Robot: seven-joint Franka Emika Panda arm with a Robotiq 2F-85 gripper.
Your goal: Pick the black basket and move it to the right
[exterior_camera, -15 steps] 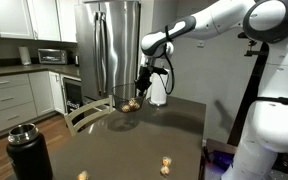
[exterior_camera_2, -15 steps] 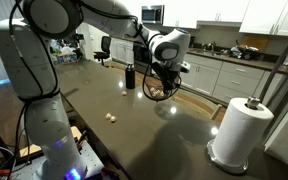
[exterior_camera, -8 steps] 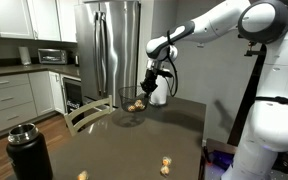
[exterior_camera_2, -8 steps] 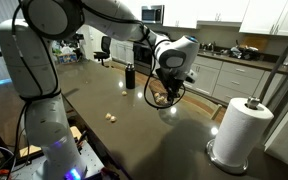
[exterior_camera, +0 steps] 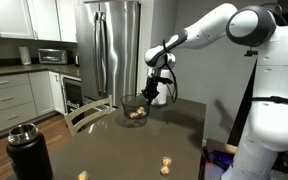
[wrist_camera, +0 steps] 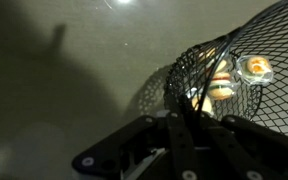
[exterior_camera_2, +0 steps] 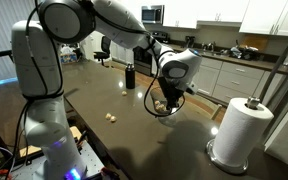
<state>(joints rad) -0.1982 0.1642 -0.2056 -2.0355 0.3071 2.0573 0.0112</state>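
The dark glossy table (exterior_camera_2: 134,140) spreads beneath the fingers. The white robot arm (exterior_camera: 216,24) reaches over it. A solid black cylindrical thermos (exterior_camera: 27,152) stands well apart from the fingers. The gripper (wrist_camera: 176,108) has its fingers clenched on the rim of the small round black wire-mesh basket (wrist_camera: 239,45), which sits just beyond them. Whether it touches the table I cannot tell. Small pale round pieces (wrist_camera: 224,82) lie inside.

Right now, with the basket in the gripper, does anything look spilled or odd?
Yes. Three loose tan pieces lie on the table, well apart from the black basket, which holds similar pieces. They look like strays. The gripper pinches the basket's rim; nothing else stands out.
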